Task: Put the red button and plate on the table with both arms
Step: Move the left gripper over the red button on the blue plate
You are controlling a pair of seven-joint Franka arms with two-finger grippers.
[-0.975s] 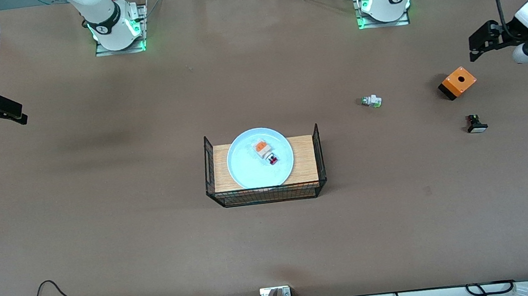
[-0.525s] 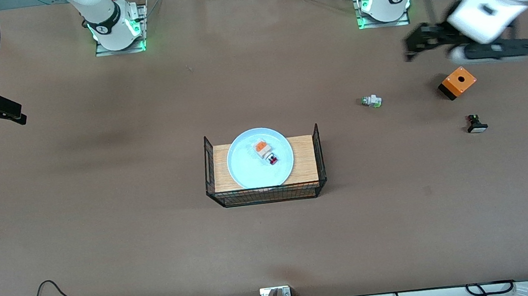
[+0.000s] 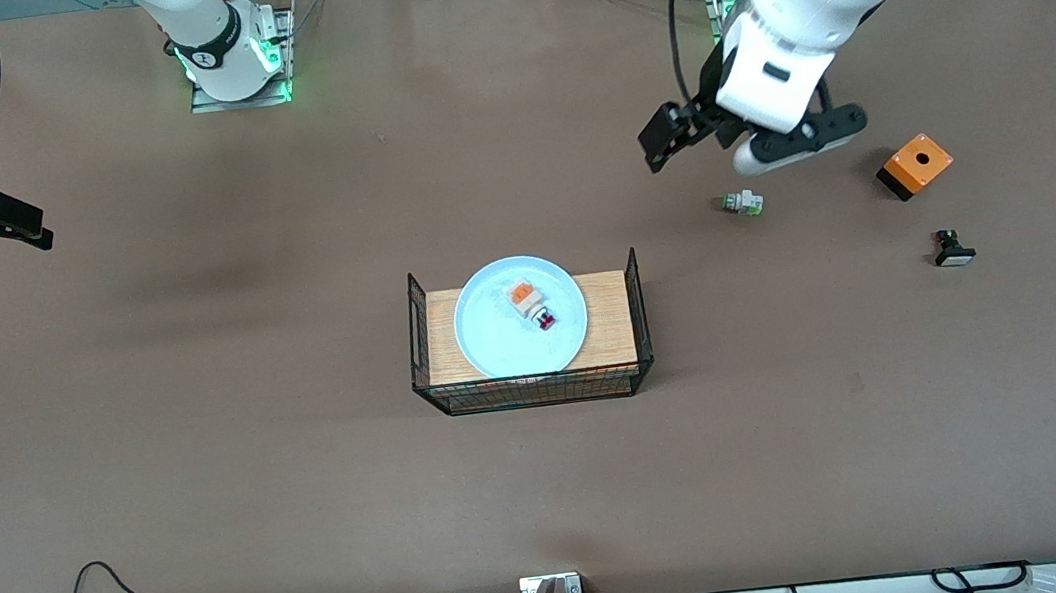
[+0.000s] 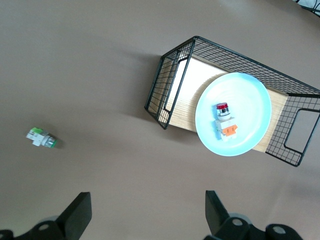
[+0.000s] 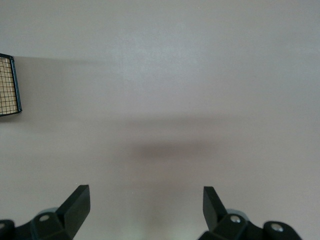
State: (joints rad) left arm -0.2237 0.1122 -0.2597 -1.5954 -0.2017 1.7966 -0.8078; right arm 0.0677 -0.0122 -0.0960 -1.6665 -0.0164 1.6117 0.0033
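You see the round pale-blue plate (image 3: 519,317) on the small wooden board with black wire-mesh sides (image 3: 527,339), mid-counter (image 3: 208,477). On the plate lies the tiny white-and-orange push-button with a red cap (image 3: 532,303). Your left hand (image 3: 660,138) hovers with fingers apart over bare counter near the white-green part (image 3: 742,203). Your right hand (image 3: 16,226) waits over its end of the counter, fingers spread.

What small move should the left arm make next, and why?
Probably carry the left gripper, fingers open and empty, on over the red button. It lies on the plate, on the mesh-sided board; the right gripper waits.
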